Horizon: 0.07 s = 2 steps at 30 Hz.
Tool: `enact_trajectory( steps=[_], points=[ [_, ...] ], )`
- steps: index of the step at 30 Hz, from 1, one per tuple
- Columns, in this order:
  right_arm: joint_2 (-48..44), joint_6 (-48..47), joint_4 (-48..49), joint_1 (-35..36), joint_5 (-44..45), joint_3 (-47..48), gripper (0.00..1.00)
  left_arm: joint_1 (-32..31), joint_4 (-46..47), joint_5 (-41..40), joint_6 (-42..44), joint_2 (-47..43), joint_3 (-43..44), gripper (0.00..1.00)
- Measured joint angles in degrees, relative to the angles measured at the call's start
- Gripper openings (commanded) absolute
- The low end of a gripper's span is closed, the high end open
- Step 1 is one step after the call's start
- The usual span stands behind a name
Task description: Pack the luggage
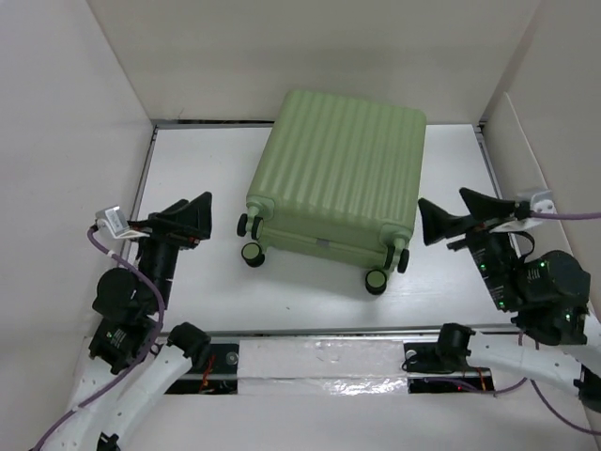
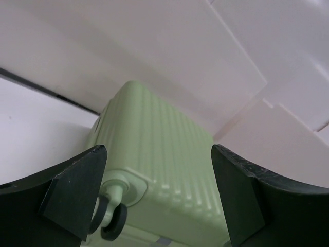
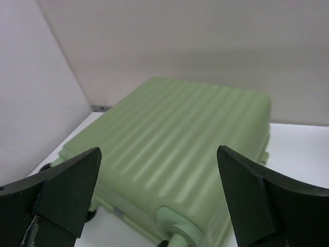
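Observation:
The luggage is a pale green ribbed hard-shell suitcase. It lies flat and shut on the white table, with its black wheels toward the near edge. My left gripper hovers just left of its near-left corner, open and empty. The left wrist view shows the luggage and one wheel between the spread fingers of the left gripper. My right gripper sits just right of the near-right corner, also open and empty. In the right wrist view the ribbed shell fills the gap of the right gripper.
White walls enclose the table on the left, back and right. A shiny taped strip runs along the near edge between the arm bases. Bare table lies left of the suitcase.

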Motion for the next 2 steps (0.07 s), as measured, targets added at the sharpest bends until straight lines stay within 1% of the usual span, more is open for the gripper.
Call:
enact_trajectory(
  steps=[2],
  points=[
    [-1.3, 1.1, -0.4, -4.4, -0.8, -1.9, 1.00, 0.0, -1.6, 0.2, 0.8, 0.9, 0.2, 0.81]
  ],
)
